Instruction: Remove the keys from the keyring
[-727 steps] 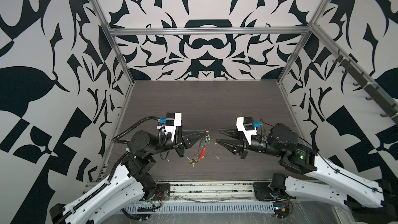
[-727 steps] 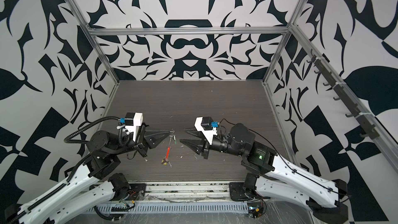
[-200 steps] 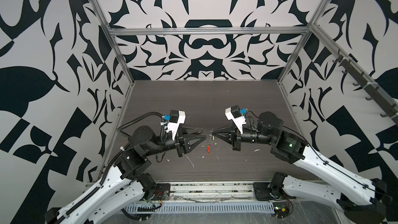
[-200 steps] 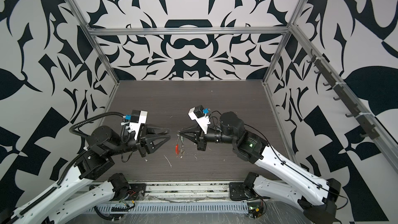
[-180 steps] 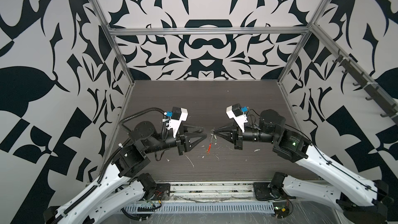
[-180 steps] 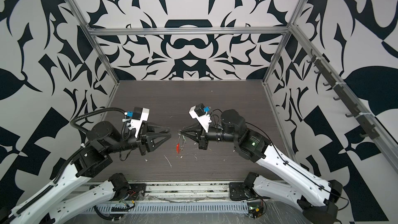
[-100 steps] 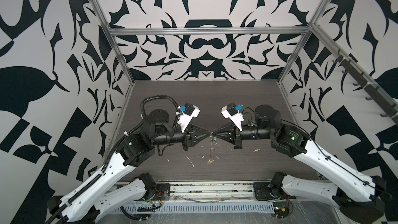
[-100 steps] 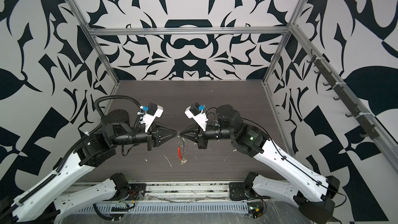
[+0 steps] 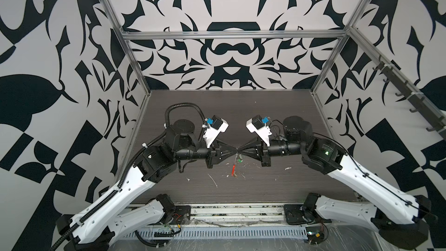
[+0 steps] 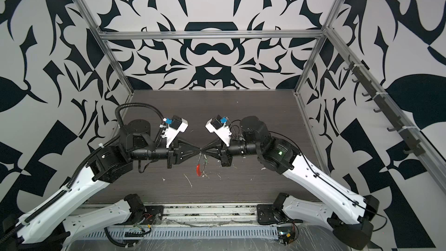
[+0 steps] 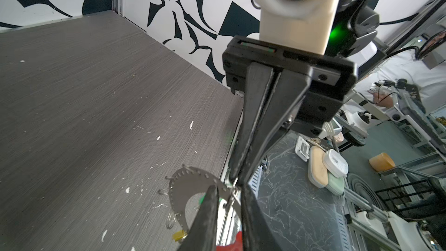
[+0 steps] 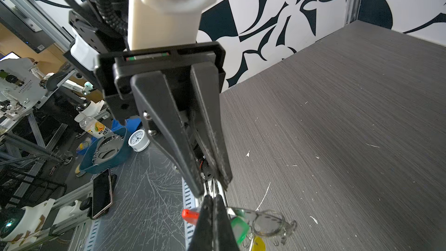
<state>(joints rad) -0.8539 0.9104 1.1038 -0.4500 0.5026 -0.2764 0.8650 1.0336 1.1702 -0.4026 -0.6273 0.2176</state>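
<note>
At the far left the patterned wall (image 9: pixel 48 92) closes the booth. From there the left arm (image 9: pixel 125 189), with a black ribbed cable (image 9: pixel 181 104) looped over it, stretches level over the dark wood-grain desk (image 9: pixel 241 112) toward the middle. Its left claw (image 9: pixel 234 151) stands nose to nose with the other one. In the right wrist view its fingertips (image 12: pixel 199 188) are parted by a narrow gap. In the left wrist view the thin wire of the keyring (image 11: pixel 231 195) runs through that gap, though I cannot tell whether either pad presses on it. The ring hangs under the meeting tips with its red sleeve (image 9: pixel 233 168) downward, well clear of the desk. The keys (image 12: pixel 239 227) are on the ring, one with a green tag (image 9: pixel 239 161) and one with a yellow tag (image 12: pixel 258 243). A grey half-round plate (image 11: pixel 183 184), punched with holes and carrying small wire rings, crowds in beside them. The left claw's own finger hides part of that plate and most of the green tag in the left wrist view. White scraps (image 9: pixel 213 180) lie scattered on the desk below. The right claw (image 9: pixel 241 150) has its fingers pressed together and pinches the keyring's wire at their tip, with the red sleeve to one side and the tags to the other. Behind it runs the right arm (image 9: pixel 350 172), and on the right wall a rail of dark hooks (image 9: pixel 410 97).
</note>
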